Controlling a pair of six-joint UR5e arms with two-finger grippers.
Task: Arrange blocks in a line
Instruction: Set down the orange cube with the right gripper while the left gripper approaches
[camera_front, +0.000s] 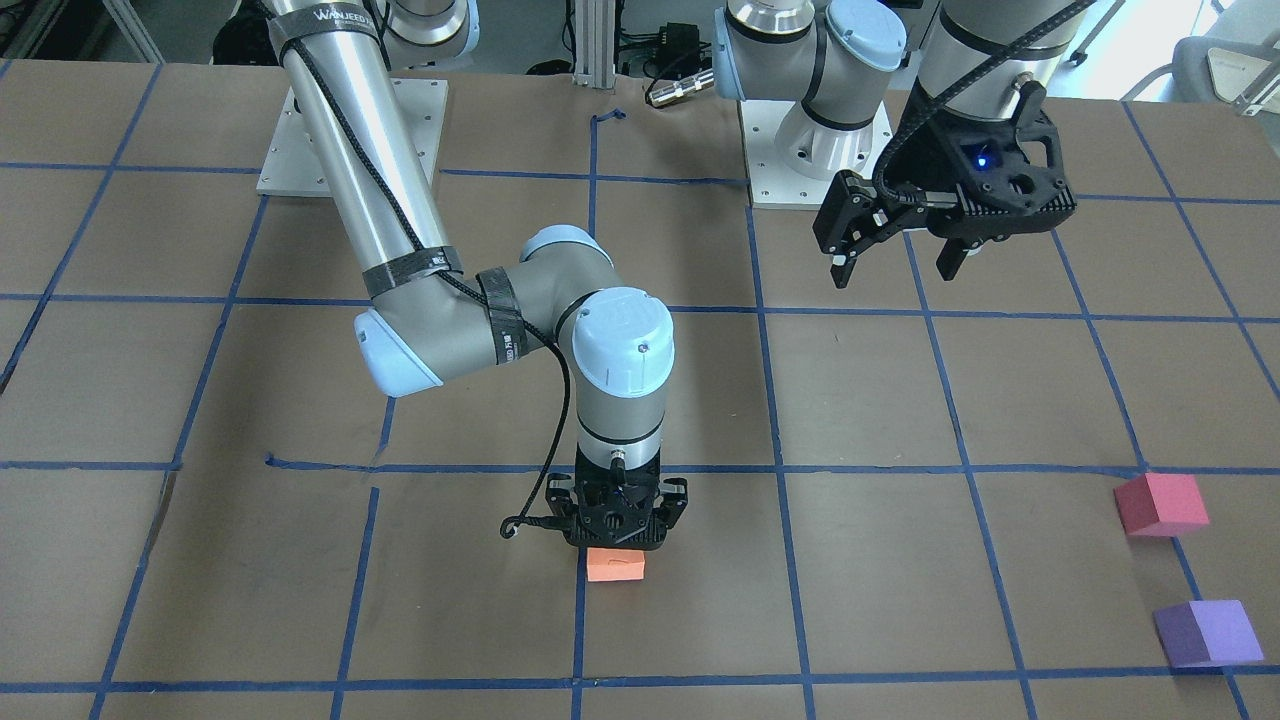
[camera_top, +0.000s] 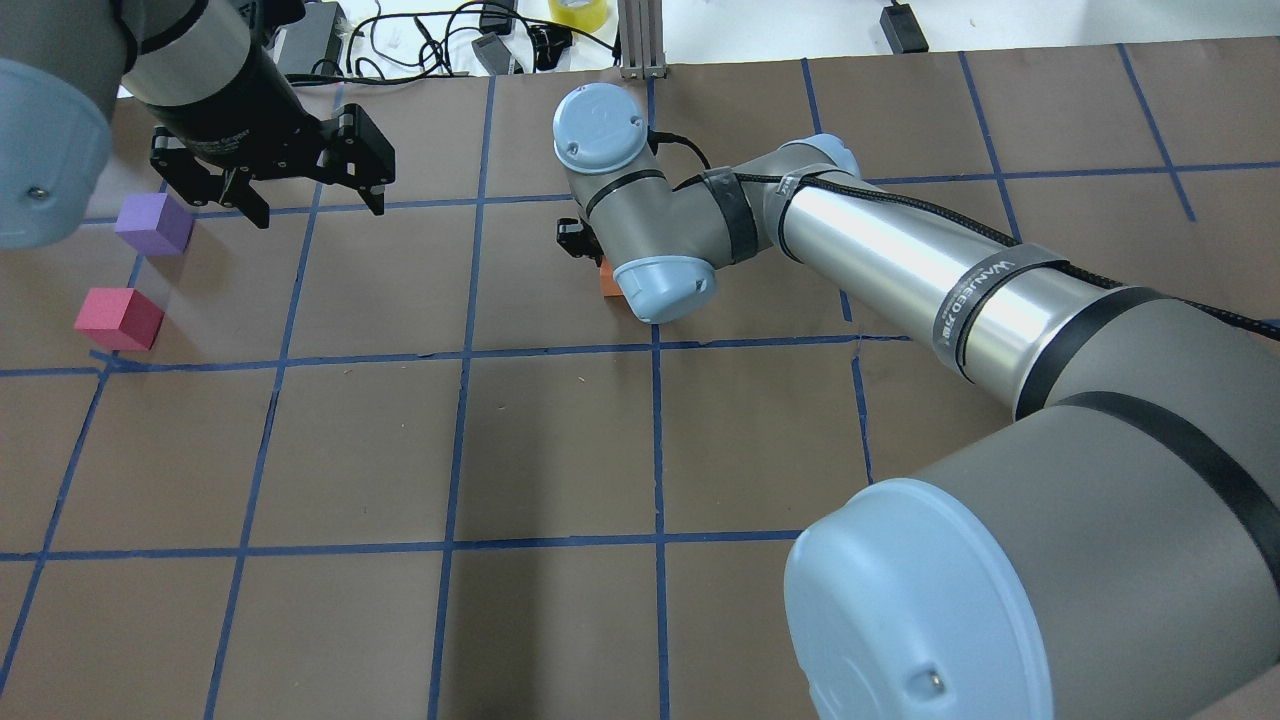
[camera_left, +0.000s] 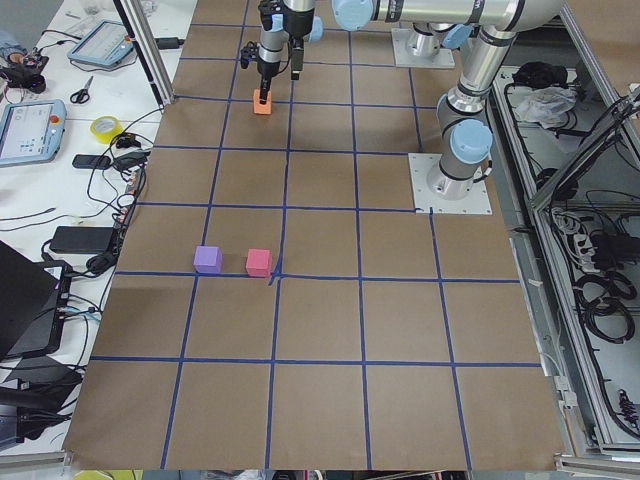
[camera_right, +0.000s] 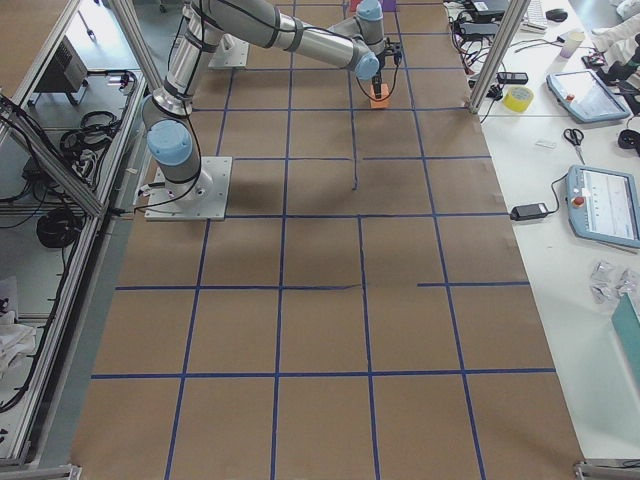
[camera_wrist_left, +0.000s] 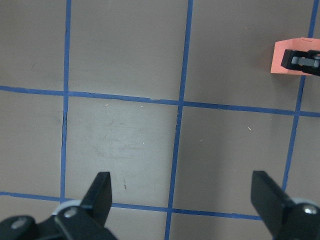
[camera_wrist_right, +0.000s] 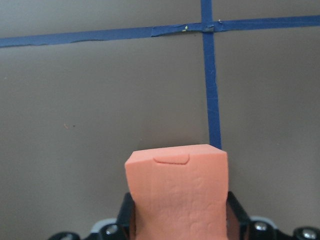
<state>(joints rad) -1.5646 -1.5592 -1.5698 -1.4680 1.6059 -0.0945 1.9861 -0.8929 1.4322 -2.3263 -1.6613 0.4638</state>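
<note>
My right gripper (camera_front: 617, 545) points straight down at the table and is opening around the orange block (camera_front: 615, 565), which sits at or just above the surface by a blue tape line. In the right wrist view the orange block (camera_wrist_right: 177, 190) fills the space between the fingers. My left gripper (camera_front: 895, 272) hangs open and empty above the table. In the overhead view the left gripper (camera_top: 320, 212) is just right of the purple block (camera_top: 154, 223). The pinkish-red block (camera_top: 118, 318) lies nearer the robot, close beside the purple one. Both rest on the table.
The brown table carries a blue tape grid (camera_front: 775, 468). The right arm's elbow and wrist (camera_front: 620, 340) hang over the table's middle. Two arm base plates (camera_front: 350, 140) sit at the robot's side. Cables and a tape roll (camera_top: 578, 12) lie beyond the far edge.
</note>
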